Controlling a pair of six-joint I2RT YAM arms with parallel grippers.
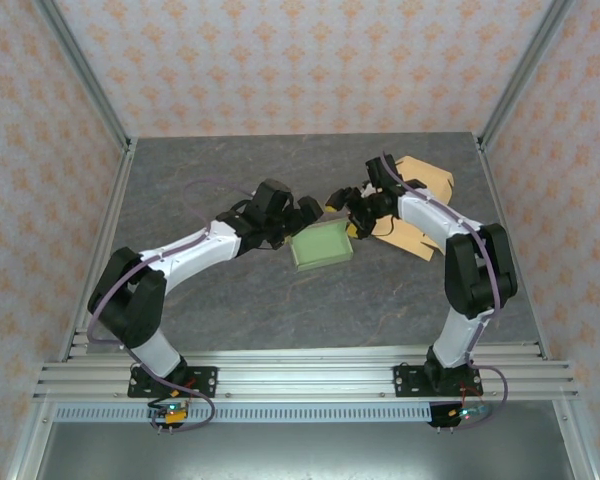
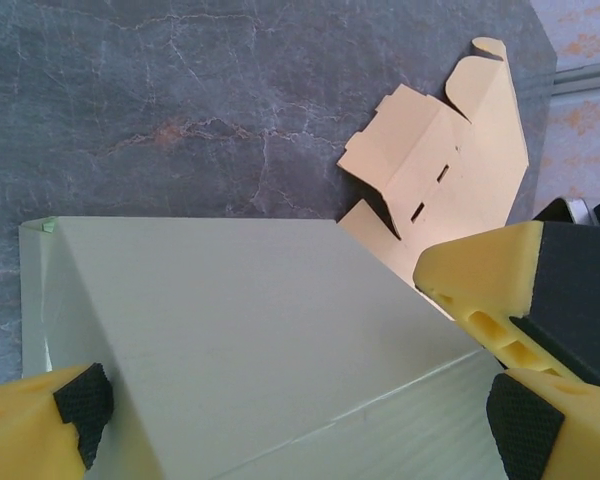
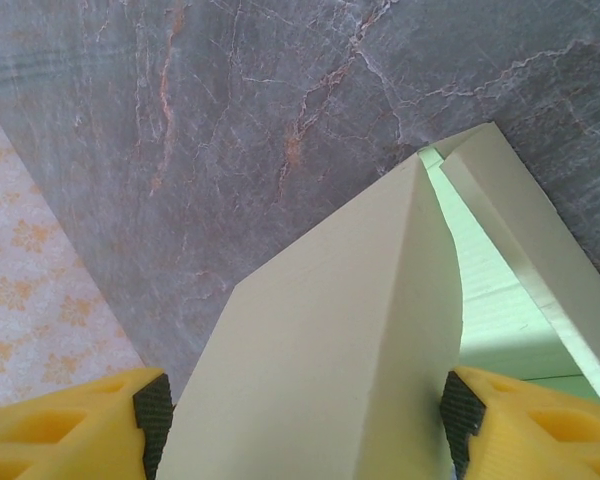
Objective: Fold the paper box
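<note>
The pale green paper box lies half-formed on the grey table between the two arms. My left gripper is at its far left corner, open wide. In the left wrist view a broad green panel runs between the left gripper's black pads, and no clear gap shows at either pad. My right gripper is at the far right corner. In the right wrist view a creased, raised flap spans the right gripper, with both pads against its edges. The box's green inside shows to the right.
A flat tan cardboard blank lies at the back right of the table, under the right arm; its slotted flaps show in the left wrist view. A yellow finger of the right gripper sits close beside my left one. Metal frame posts border the table.
</note>
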